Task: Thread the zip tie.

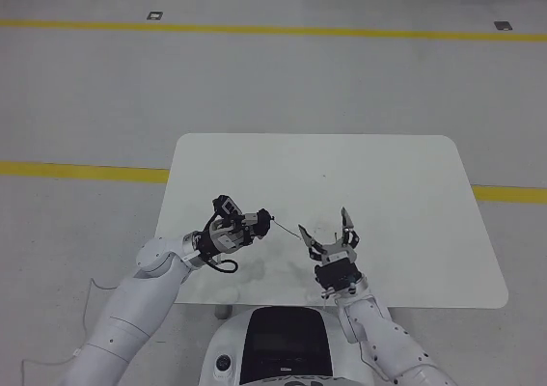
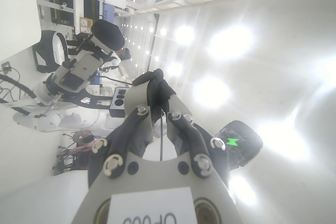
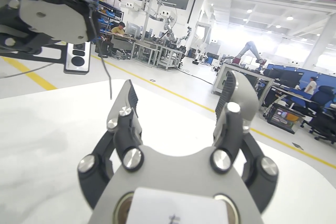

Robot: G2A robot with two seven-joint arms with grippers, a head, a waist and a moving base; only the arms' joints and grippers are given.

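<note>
My left gripper is held above the near left part of the white table, shut on a thin black zip tie whose free end sticks out toward the right gripper. In the left wrist view the fingertips pinch the zip tie, which runs back between them. In the right wrist view the left gripper is off to one side with the zip tie hanging from it, its tip just beside one finger. My right gripper is open, jaws wide apart with nothing between them.
The table's bare white top spreads beyond both grippers. Yellow floor lines run behind the table. Workbenches and chairs stand far off in the room.
</note>
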